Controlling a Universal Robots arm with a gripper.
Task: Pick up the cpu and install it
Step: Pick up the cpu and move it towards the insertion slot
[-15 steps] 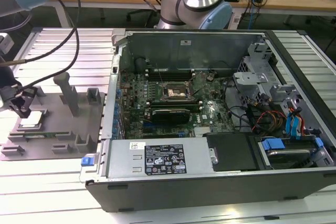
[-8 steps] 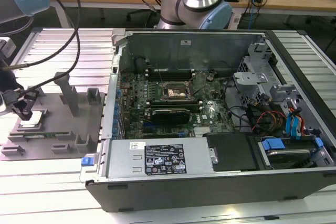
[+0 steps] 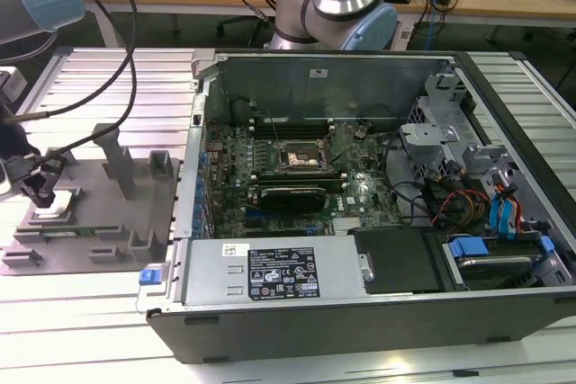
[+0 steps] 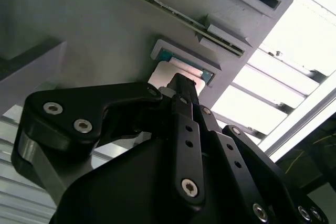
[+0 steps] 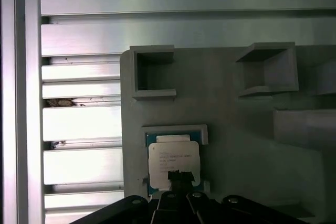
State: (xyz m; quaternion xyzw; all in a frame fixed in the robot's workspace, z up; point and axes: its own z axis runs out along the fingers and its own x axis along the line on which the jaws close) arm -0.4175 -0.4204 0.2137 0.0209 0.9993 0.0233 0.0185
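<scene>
One gripper (image 3: 36, 188): at the exterior view's left edge, mid-height, low over the grey tray (image 3: 90, 182).
Jaws: drawn together into one narrow tip, with nothing clamped between them.
Contact: in the first wrist view the tip lies over the top face of the cpu (image 5: 173, 153), near one edge. Touching or just above, cannot tell.
Cpu location: flat in a framed tray recess, silver top up, at the exterior view's left.
Socket (image 3: 301, 157): centre of the exterior view, on the green motherboard inside the open case (image 3: 315, 78), well apart from the gripper.
</scene>
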